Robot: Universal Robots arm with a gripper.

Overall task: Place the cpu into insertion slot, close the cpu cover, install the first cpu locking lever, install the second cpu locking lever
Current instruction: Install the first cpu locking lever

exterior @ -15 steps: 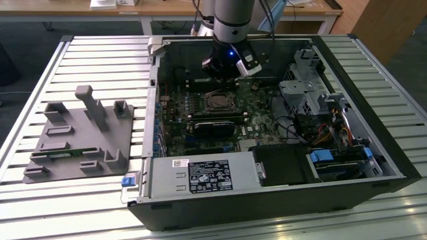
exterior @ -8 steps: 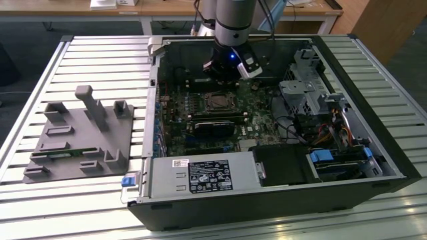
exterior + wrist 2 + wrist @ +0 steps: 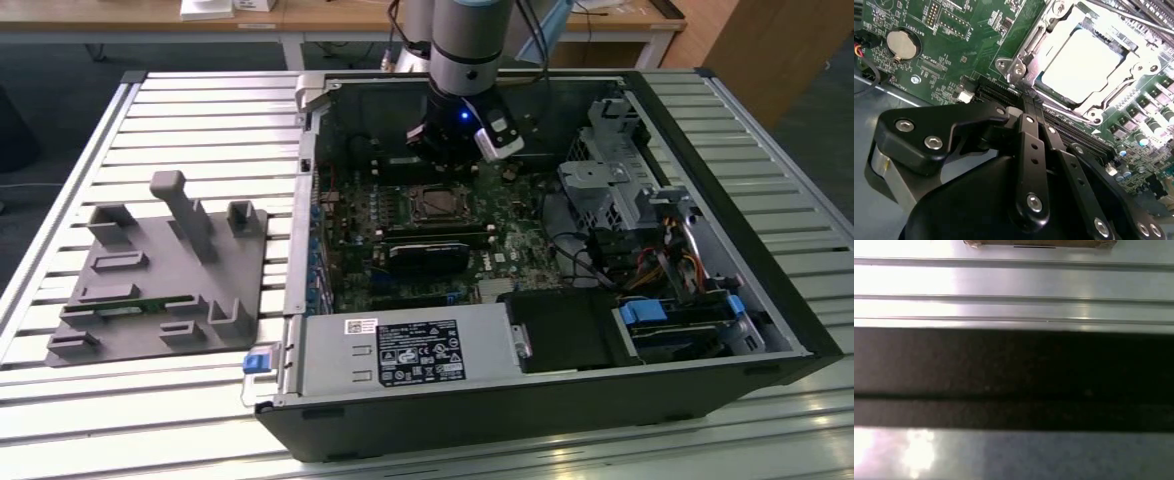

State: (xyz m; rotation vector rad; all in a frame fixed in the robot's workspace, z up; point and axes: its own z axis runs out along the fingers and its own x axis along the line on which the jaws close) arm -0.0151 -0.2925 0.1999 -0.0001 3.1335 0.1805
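Pale cpu [image 3: 1081, 65] seated in the insertion slot [image 3: 1043, 81], silvery cpu cover [image 3: 1026, 47] lying over its edges. Just beside the slot's corner, the black gripper [image 3: 1030, 102] with fingers [image 3: 1026, 131] pressed together. Well apart from the slot, a round coin battery [image 3: 902, 44] on green board [image 3: 969, 30].

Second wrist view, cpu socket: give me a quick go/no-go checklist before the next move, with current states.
1. cpu seated: ok, it lies flat inside the cover's cut-out.
2. cpu cover down: ok, the frame lies over the chip's edges.
3. Locking levers latched: cannot tell, no lever position is plain enough to judge.
4. hand empty: ok, the fingers are shut together with nothing between them.
5. Hand position: ok, the tips sit at the socket's near corner, beside the cover.
6. Hand touching the socket: cannot tell, the fingers hide the contact point.
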